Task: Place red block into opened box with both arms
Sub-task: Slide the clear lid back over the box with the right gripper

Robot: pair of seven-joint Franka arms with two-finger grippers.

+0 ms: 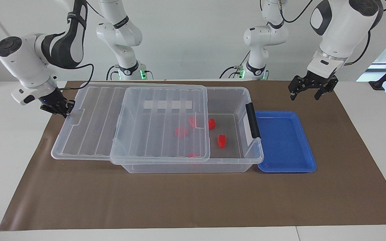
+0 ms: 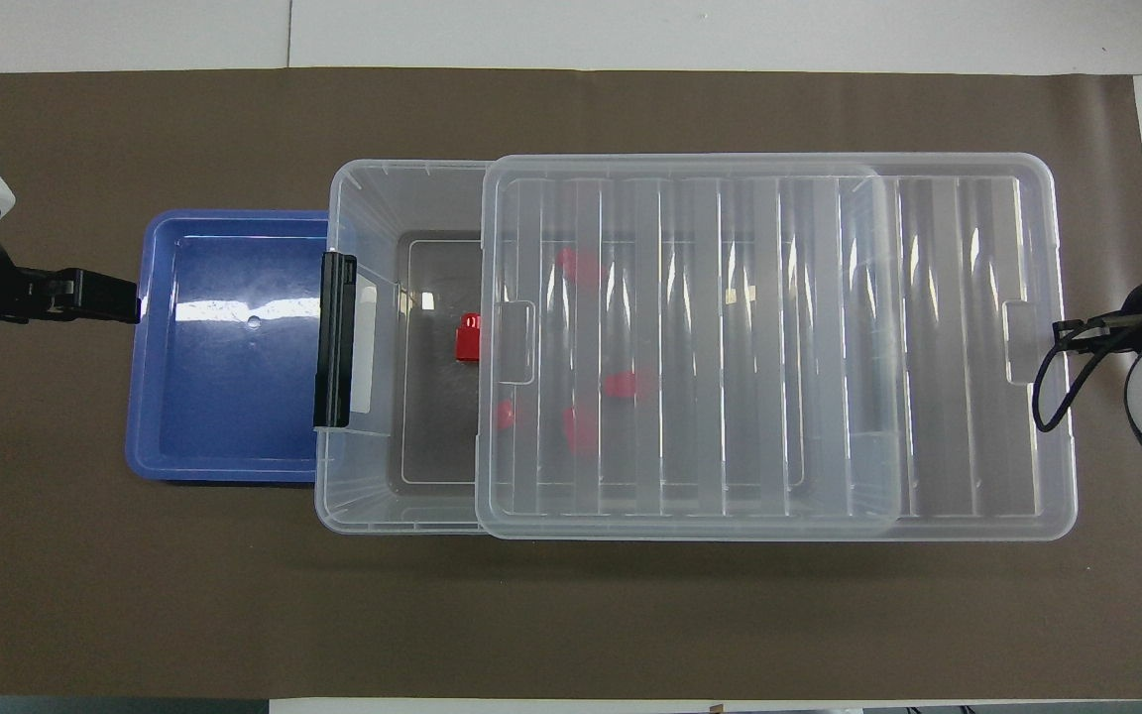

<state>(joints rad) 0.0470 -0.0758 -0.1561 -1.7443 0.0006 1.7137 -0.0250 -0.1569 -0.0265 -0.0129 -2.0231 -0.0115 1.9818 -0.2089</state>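
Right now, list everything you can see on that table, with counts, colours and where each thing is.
box: one, clear, on the middle of the mat, black latch at the left arm's end.
lid: one, clear, ribbed, lying on the box and overhanging its right arm's end; part of the box by the latch is uncovered.
red blocks: five, red, all inside the box; two lie in the open part in the facing view, the others show through the lid.
tray: one, blue, beside the box at the left arm's end, nothing in it.
mat: one, brown, covering the white table.
left gripper: open, raised over the mat by the tray.
right gripper: shut, at the lid's end edge.
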